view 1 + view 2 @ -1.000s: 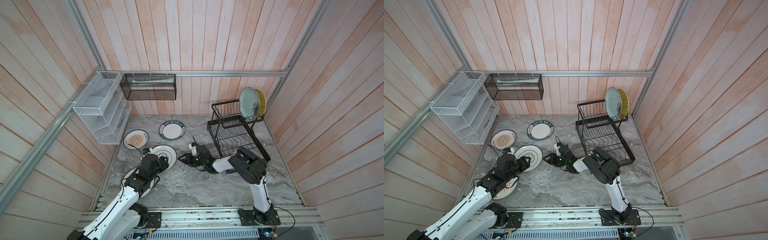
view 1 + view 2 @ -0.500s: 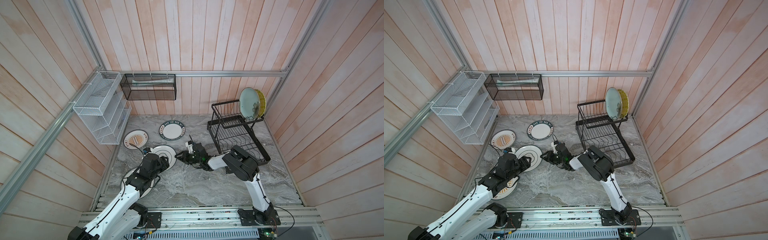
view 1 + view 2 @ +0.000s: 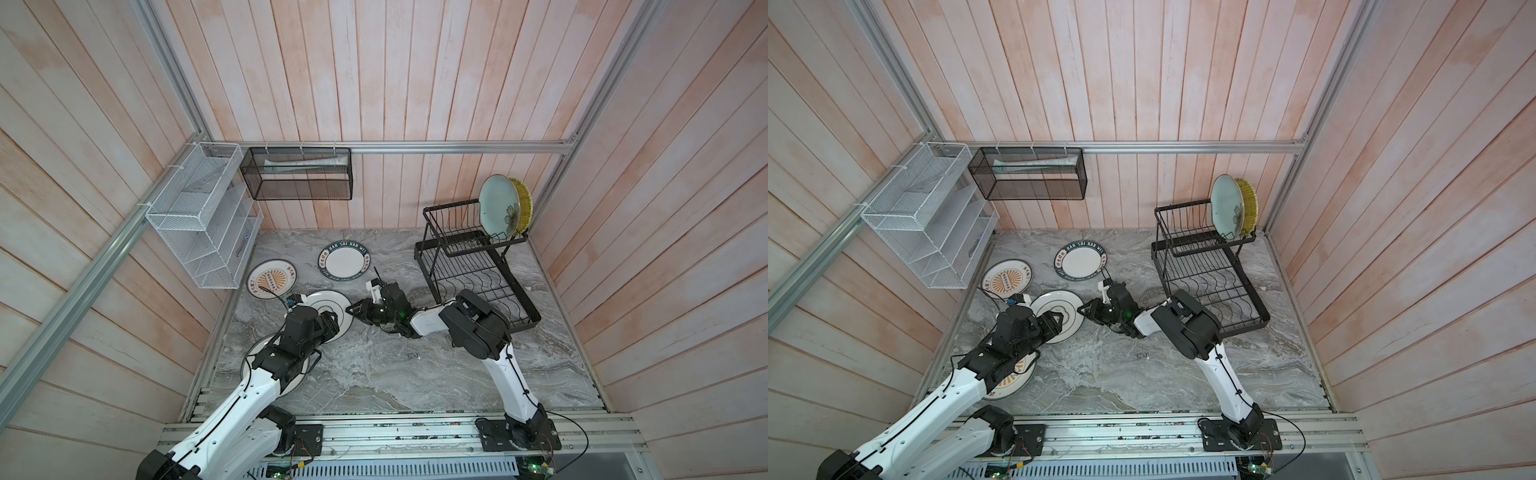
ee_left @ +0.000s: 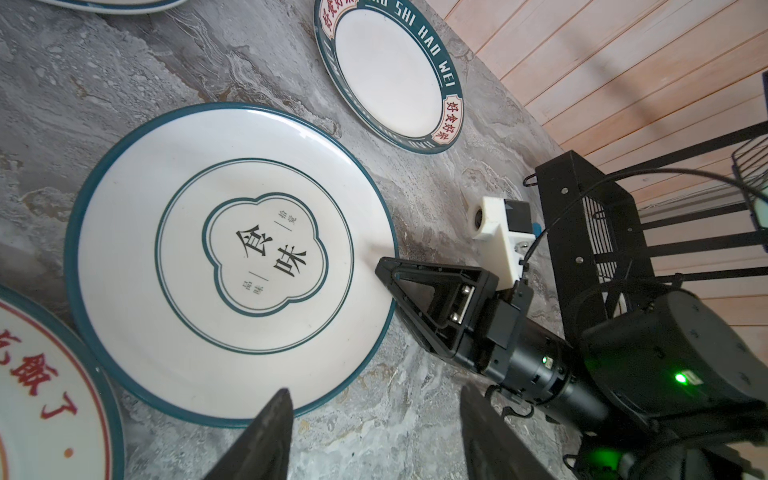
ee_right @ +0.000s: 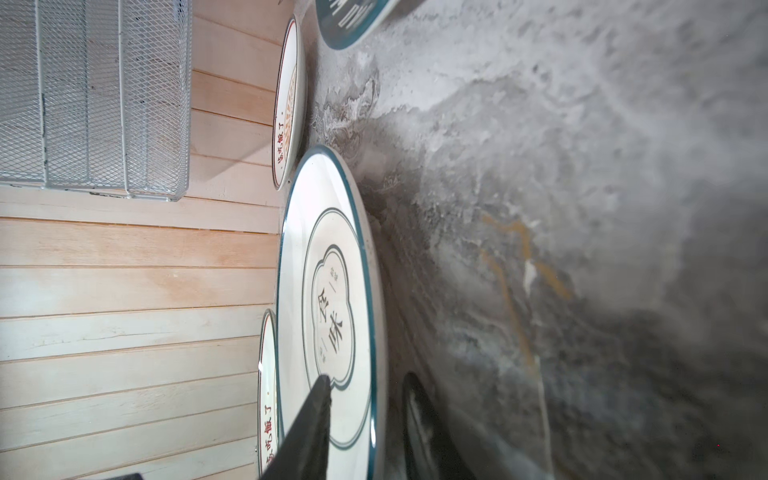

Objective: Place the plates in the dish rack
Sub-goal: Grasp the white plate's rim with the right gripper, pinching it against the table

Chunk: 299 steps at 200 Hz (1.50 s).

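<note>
Over on the left, my left gripper (image 4: 374, 392) hangs spread and empty above the edge of the round white plate with a dark teal ring (image 4: 232, 257), flat on the grey marble tabletop (image 3: 374, 374). My right gripper (image 3: 352, 309) has just slid in from the middle and straddles that plate's right rim, jaws narrowing; whether they bite yet I cannot tell. Further right, the black wire dish rack (image 3: 478, 266) holds a pale teal plate (image 3: 496, 208) and a yellow woven-look plate (image 3: 525, 205) upright; this would be third.

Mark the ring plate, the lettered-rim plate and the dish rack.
ring plate (image 4: 257, 253): left wrist view, centre emblem.
lettered-rim plate (image 3: 345, 262): in a top view, white centre.
dish rack (image 3: 469, 248): in a top view, upper basket's front rail.
</note>
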{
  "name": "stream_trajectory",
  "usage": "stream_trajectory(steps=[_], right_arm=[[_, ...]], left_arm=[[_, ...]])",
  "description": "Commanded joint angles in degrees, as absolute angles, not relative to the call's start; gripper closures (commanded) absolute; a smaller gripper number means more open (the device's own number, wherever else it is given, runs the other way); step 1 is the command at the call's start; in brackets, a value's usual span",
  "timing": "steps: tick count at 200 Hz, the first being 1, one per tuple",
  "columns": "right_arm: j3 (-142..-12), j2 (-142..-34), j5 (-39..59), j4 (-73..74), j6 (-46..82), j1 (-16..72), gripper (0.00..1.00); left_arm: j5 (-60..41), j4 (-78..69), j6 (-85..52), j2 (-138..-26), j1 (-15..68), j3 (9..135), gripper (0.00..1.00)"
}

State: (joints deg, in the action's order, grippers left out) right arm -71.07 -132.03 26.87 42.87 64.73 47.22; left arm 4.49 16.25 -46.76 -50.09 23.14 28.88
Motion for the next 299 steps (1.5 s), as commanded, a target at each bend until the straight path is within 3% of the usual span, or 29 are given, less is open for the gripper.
stream_trajectory(steps=[1,63,99,215,299], right_arm=[[-72.15,-134.75,26.52,40.86,64.42,47.64,0.71],[-75.88,-136.75,24.67,33.61,61.80,48.50,0.75],[-76.47,-137.54,23.50,30.17,61.00,48.60,0.83],[-69.61,-134.47,23.85,35.48,61.85,46.94,1.00],[-60.12,-125.14,19.54,36.90,59.31,45.39,1.00]], left_arm=[[3.78,16.20,-46.85,-49.44,22.78,28.58,0.35],[4.55,17.88,-46.67,-47.74,22.80,28.83,0.35],[4.49,18.28,-46.92,-47.75,22.78,29.20,0.36],[4.13,20.19,-47.91,-45.33,22.84,29.01,0.35],[2.25,17.72,-47.77,-48.83,22.85,30.18,0.35]])
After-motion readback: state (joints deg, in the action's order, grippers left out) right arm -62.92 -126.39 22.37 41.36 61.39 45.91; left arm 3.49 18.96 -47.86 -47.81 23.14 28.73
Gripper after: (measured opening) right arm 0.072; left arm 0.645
